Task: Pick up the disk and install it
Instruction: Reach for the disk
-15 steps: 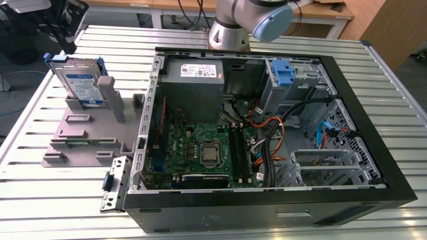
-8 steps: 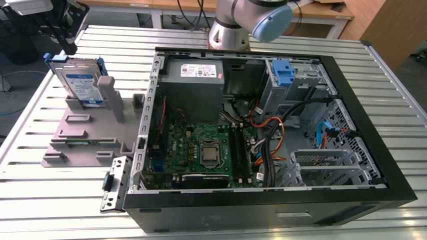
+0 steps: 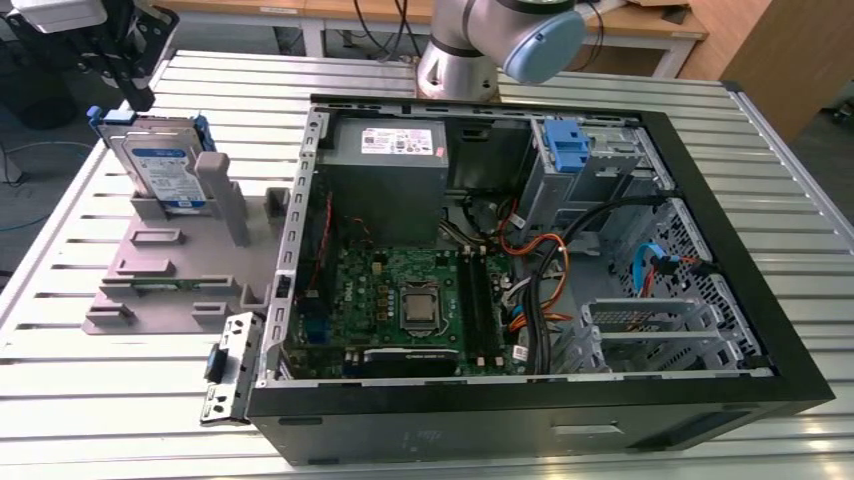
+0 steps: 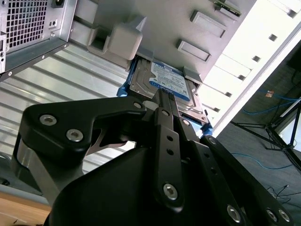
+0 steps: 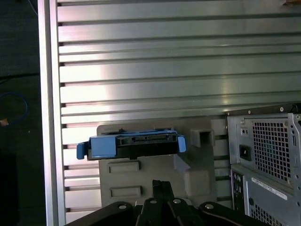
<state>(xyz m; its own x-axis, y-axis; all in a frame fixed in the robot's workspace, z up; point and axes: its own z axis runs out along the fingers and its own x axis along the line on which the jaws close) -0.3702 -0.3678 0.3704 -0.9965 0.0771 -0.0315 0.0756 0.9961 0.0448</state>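
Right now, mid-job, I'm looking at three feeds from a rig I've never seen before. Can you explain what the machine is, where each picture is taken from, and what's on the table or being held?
The machine is one robot arm with an end effector, which is its grasping part. The exterior view comes from a camera off the arm, looking down on a slatted metal table. On the table lies an open computer case. At that view's left, a grey stand holds the disk upright in its blue carrier. The two wrist views come from cameras riding on the arm, so the black end effector sits in their foreground with the disk beyond it. The end effector is shut, hovers above the disk and holds nothing.
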